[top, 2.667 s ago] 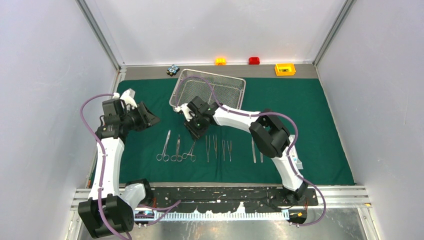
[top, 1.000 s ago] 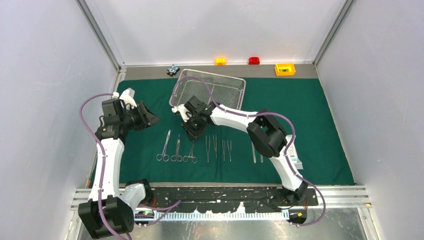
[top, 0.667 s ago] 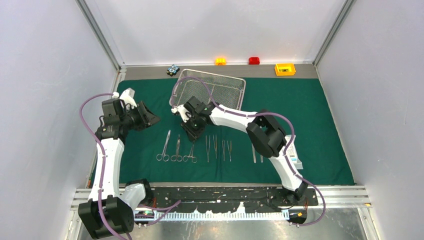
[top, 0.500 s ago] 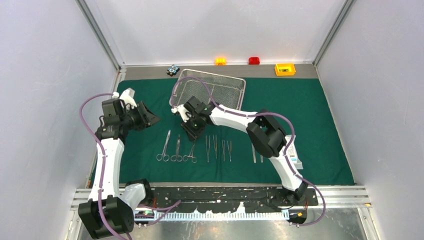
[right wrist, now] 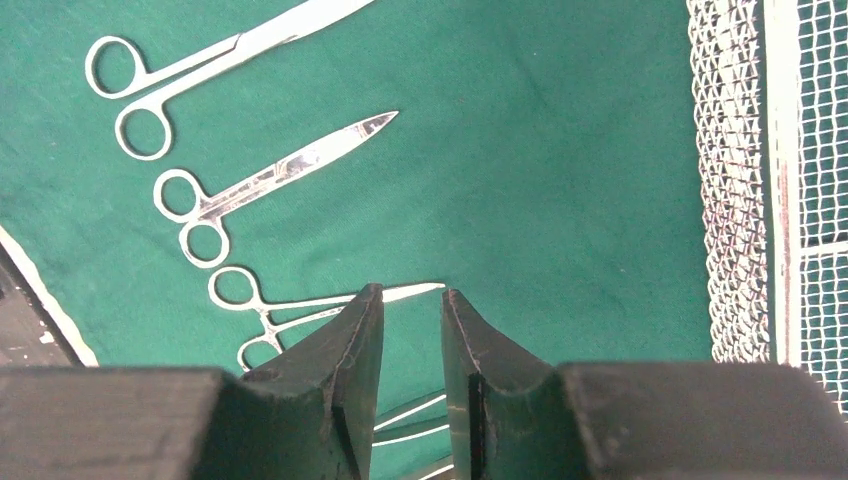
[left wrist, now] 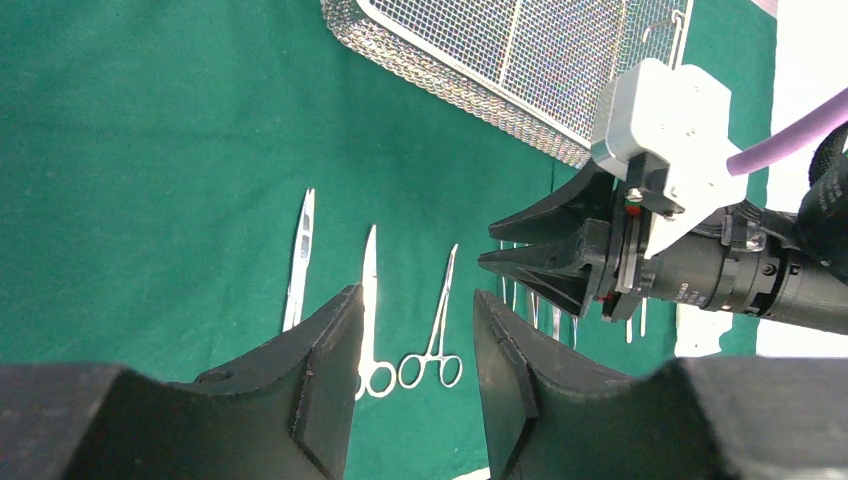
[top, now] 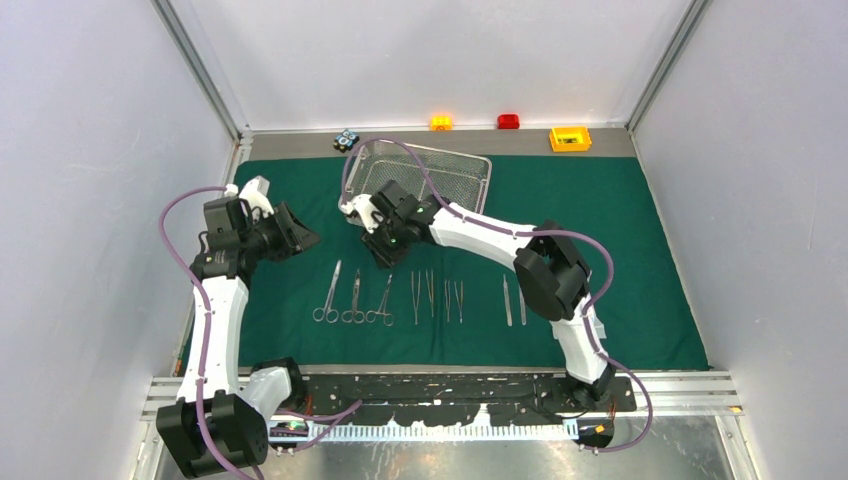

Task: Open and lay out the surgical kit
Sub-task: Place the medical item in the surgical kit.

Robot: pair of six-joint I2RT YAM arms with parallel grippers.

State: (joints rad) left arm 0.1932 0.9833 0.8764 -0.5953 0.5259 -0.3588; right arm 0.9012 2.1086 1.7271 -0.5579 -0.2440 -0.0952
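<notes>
The dark green drape (top: 620, 230) lies spread over the table. The steel mesh tray (top: 450, 170) stands at the back centre, and it also shows in the right wrist view (right wrist: 760, 180). Silver scissors (top: 329, 292), forceps (top: 383, 300) and tweezers (top: 430, 290) lie in a row near the front. My right gripper (top: 386, 252) is open and empty, just above the forceps tip (right wrist: 420, 290), between the row and the tray. My left gripper (top: 305, 238) is open and empty, raised over the drape's left side. The white pouch is mostly hidden behind my right arm.
A yellow box (top: 570, 138), a red block (top: 508, 121), an orange block (top: 441, 122) and a small black and blue object (top: 347, 139) sit on the bare strip behind the drape. Walls close in on the left and right.
My right gripper has risen from the row of instruments, and its elbow has swung right. The forceps lie still in the row. The left arm has not moved.
</notes>
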